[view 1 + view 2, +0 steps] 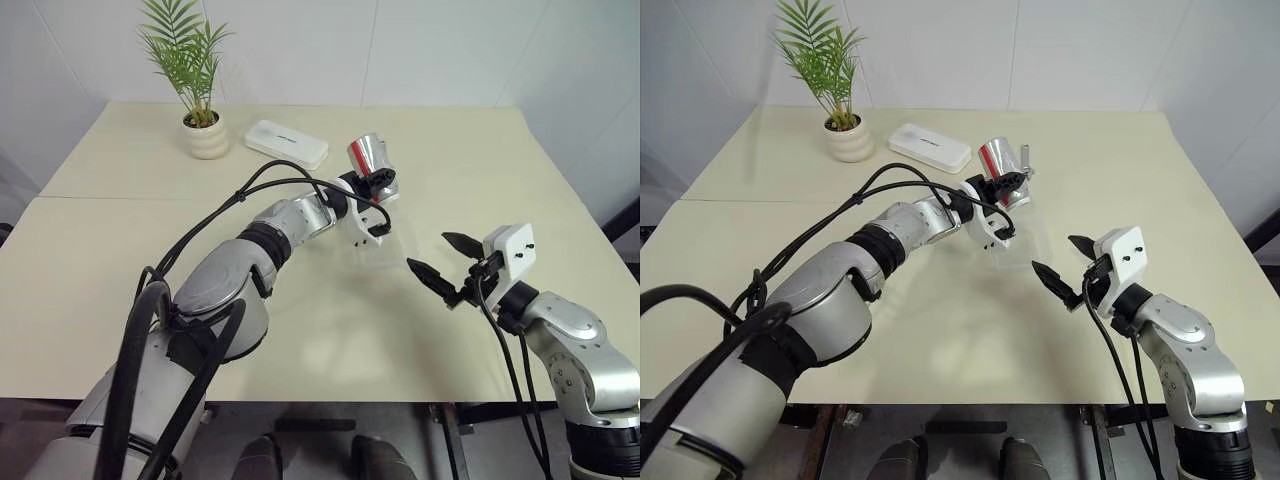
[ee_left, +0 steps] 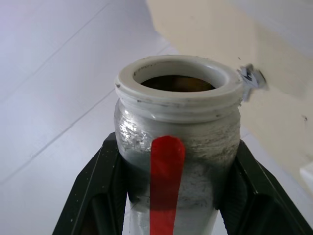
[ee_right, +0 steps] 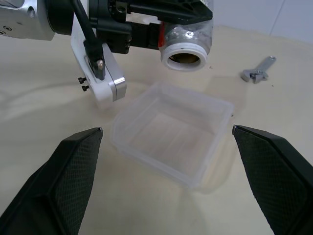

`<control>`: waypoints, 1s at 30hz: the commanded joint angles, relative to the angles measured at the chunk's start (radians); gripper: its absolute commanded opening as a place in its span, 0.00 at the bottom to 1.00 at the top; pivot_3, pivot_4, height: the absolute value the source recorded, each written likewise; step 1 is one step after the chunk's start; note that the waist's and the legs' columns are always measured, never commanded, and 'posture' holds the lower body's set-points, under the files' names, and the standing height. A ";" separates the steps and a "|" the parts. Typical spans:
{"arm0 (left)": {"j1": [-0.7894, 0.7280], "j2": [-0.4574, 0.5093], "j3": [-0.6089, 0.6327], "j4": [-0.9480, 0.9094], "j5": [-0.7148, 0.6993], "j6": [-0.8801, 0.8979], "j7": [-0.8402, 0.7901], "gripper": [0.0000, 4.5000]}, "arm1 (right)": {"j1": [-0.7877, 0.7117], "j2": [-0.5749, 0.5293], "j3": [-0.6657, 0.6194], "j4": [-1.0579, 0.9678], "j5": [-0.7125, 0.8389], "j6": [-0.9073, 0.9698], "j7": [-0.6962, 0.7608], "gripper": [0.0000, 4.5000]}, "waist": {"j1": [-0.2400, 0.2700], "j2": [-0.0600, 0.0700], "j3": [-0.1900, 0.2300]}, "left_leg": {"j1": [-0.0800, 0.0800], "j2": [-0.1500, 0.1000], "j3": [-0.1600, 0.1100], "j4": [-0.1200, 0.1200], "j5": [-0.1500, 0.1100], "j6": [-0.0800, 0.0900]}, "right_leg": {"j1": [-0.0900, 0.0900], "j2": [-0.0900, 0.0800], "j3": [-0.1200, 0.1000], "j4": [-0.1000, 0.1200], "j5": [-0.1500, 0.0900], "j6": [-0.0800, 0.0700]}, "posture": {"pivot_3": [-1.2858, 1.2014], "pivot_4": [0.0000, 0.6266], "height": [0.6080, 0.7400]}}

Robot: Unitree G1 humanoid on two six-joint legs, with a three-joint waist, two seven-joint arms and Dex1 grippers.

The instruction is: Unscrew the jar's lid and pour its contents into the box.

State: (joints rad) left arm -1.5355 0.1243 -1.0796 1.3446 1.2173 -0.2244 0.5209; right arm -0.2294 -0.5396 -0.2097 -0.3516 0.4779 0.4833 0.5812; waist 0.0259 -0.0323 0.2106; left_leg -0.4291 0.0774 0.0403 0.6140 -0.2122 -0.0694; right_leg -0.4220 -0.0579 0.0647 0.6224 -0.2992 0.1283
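My left gripper [image 1: 372, 186] is shut on the jar [image 1: 367, 154], a clear cylinder with a red stripe [image 2: 166, 176]. The jar lies tilted on its side in the air, above the far side of the box [image 3: 171, 132]. Its white threaded mouth [image 3: 186, 51] is uncovered; the inside looks dark and I cannot make out the contents. The lid is out of view. The box is a shallow clear tray on the table, and nothing shows inside it. My right gripper [image 1: 437, 258] stands open on the near right side of the box with nothing between its fingers.
A potted palm [image 1: 206, 138] and a white rounded case [image 1: 287, 143] stand at the back of the cream table [image 1: 120, 280]. A small metal wrench [image 3: 258, 71] lies on the table beyond the box.
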 commanded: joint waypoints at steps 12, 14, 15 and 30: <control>-0.077 -0.008 0.071 -0.021 -0.054 -0.056 -0.073 0.44 | -0.018 0.030 -0.029 0.015 0.033 -0.032 -0.007 0.99 | 0.000 0.000 0.000 | 0.000 0.000 0.001 0.001 0.001 -0.001 | -0.002 0.000 0.000 0.004 0.000 0.000 | 0.52 0.24 1.00; -0.077 0.023 0.142 -0.027 -0.124 -0.106 -0.133 0.44 | -0.020 0.025 -0.020 0.022 0.033 -0.036 0.008 0.99 | -0.001 0.000 0.000 | -0.001 0.000 0.001 0.001 0.001 -0.002 | -0.002 0.000 0.001 0.005 0.000 0.000 | 0.52 0.24 1.00; -0.075 0.042 0.185 -0.032 -0.166 -0.134 -0.169 0.44 | -0.020 0.021 -0.015 0.024 0.030 -0.039 0.016 0.99 | -0.002 0.000 0.000 | -0.001 0.000 0.001 0.001 0.001 -0.002 | -0.003 0.000 0.001 0.005 0.000 0.000 | 0.52 0.24 1.00; 0.402 0.371 1.092 -0.352 -1.130 0.110 -0.960 0.44 | -0.051 -0.031 0.020 0.114 -0.024 -0.150 0.146 0.99 | -0.010 0.001 -0.001 | 0.002 0.001 0.003 0.010 0.003 -0.001 | -0.003 0.000 0.002 0.021 0.000 -0.001 | 0.52 0.24 1.00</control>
State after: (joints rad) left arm -1.1474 0.4744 -0.0818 1.1236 0.2054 -0.2173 -0.4047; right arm -0.2651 -0.5572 -0.1877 -0.2296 0.4595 0.3778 0.7032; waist 0.0160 -0.0312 0.2100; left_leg -0.4272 0.0787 0.0432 0.6265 -0.2095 -0.0693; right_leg -0.4253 -0.0577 0.0668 0.6452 -0.2996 0.1275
